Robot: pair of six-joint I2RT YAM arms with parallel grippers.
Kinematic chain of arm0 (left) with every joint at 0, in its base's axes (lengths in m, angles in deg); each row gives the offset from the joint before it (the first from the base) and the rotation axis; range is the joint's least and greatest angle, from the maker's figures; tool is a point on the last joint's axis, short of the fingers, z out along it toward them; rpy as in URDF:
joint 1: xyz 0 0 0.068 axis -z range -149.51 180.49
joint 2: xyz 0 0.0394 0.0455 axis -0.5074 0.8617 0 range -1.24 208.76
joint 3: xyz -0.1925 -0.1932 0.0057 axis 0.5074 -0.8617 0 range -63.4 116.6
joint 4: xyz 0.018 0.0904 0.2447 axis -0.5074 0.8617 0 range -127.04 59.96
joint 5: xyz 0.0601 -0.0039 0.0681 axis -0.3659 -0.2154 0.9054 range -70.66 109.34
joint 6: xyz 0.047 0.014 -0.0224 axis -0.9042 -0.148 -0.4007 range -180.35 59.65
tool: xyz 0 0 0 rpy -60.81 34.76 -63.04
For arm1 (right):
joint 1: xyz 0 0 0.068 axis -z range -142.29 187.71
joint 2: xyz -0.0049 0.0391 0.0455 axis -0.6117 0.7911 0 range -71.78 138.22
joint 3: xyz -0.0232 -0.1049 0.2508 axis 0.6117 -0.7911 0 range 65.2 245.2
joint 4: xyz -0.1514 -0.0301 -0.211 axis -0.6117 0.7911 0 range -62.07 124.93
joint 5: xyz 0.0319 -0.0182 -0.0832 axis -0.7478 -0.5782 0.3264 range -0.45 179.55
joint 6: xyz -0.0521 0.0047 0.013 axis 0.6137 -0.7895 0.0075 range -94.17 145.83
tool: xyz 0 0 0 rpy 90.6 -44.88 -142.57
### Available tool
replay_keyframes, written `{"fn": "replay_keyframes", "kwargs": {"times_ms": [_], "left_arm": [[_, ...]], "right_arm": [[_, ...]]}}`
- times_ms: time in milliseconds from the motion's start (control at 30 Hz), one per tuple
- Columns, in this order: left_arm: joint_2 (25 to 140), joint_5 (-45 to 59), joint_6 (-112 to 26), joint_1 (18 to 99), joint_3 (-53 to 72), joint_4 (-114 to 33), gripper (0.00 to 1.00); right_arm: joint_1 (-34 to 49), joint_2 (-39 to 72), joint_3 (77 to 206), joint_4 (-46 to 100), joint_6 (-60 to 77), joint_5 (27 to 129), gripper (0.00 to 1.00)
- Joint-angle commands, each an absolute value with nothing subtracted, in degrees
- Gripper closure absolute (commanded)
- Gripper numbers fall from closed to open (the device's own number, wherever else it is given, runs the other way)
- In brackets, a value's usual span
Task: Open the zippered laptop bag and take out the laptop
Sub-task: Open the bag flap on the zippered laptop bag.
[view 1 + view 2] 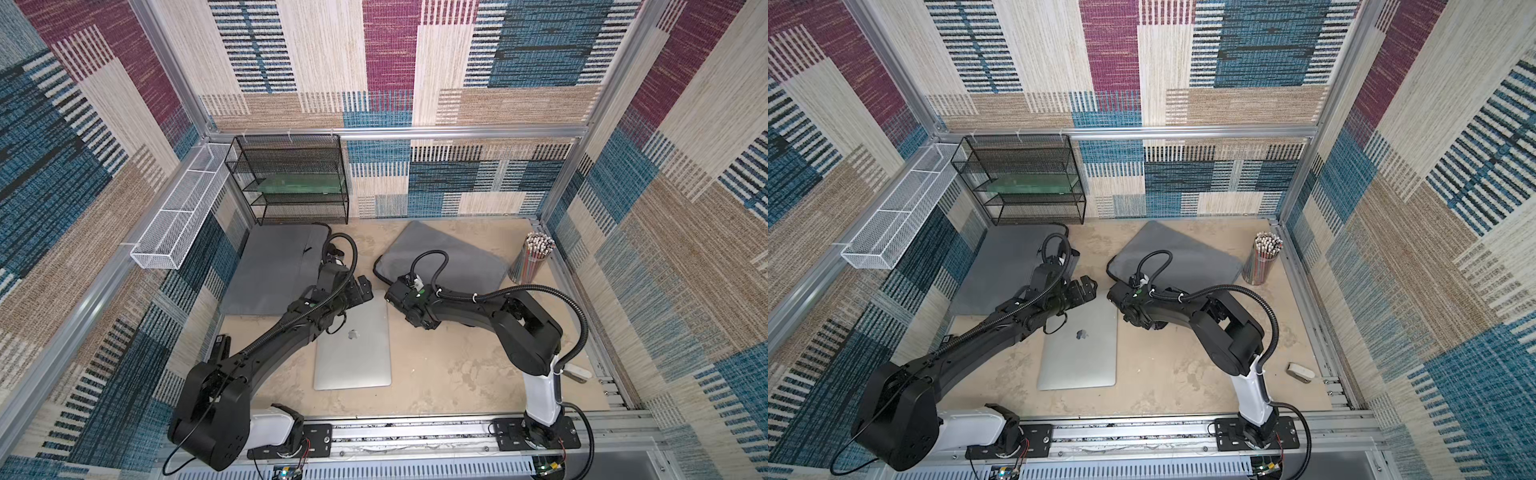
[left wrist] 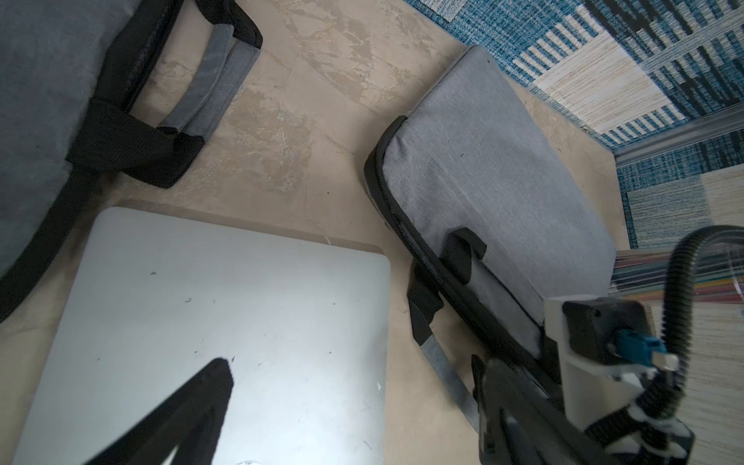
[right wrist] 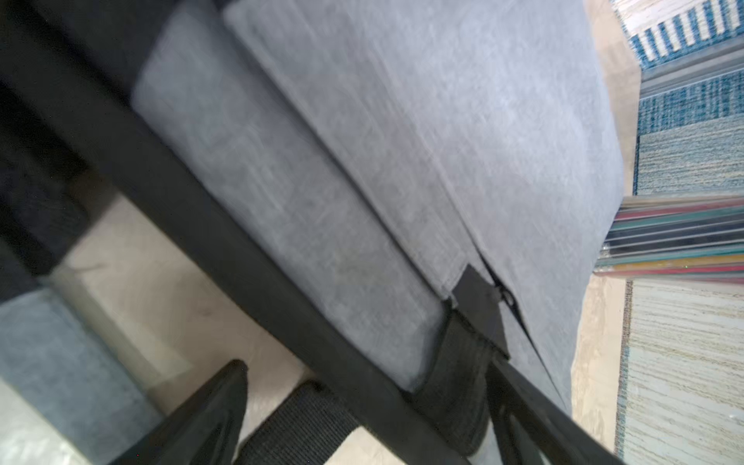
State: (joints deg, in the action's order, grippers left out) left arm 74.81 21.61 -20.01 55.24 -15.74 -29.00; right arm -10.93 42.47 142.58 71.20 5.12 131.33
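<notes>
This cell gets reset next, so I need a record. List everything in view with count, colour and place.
laptop: 1, silver, shut, flat at table centre
laptop bags: 2, grey with black trim; rear-left bag, rear-middle bag
mesh rack: 1, black, back left corner
flat item: 1, green, on a rack shelf
mesh tray: 1, white, on left wall
pencil cup: 1, clear, full, back right
small object: 1, off-white, front right, unidentifiable
dark object: 1, black, left edge, partly hidden
table: 1, beige
left gripper: 1, black, open, over laptop's far corner
right gripper: 1, black, open, at rear-middle bag's edge
</notes>
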Motion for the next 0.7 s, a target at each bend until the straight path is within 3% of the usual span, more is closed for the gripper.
{"fn": "replay_keyframes", "kwargs": {"times_ms": [0, 133, 500, 667], "left_arm": [[75.1, 20.4, -19.2, 54.9, -16.0, -29.0, 0.01], [75.2, 19.9, -19.1, 54.8, -16.1, -29.6, 0.01], [75.8, 19.5, -19.1, 54.7, -15.8, -30.0, 0.01], [76.4, 19.3, -19.0, 54.7, -15.9, -30.2, 0.01]], "right_arm": [[-10.3, 41.0, 142.6, 70.2, 6.1, 131.9, 0.03], [-8.7, 39.0, 141.5, 68.7, 6.7, 130.2, 0.0], [-6.1, 39.1, 139.7, 67.0, 7.3, 129.6, 0.06], [-5.9, 40.9, 140.1, 66.4, 6.1, 133.6, 0.17]]}}
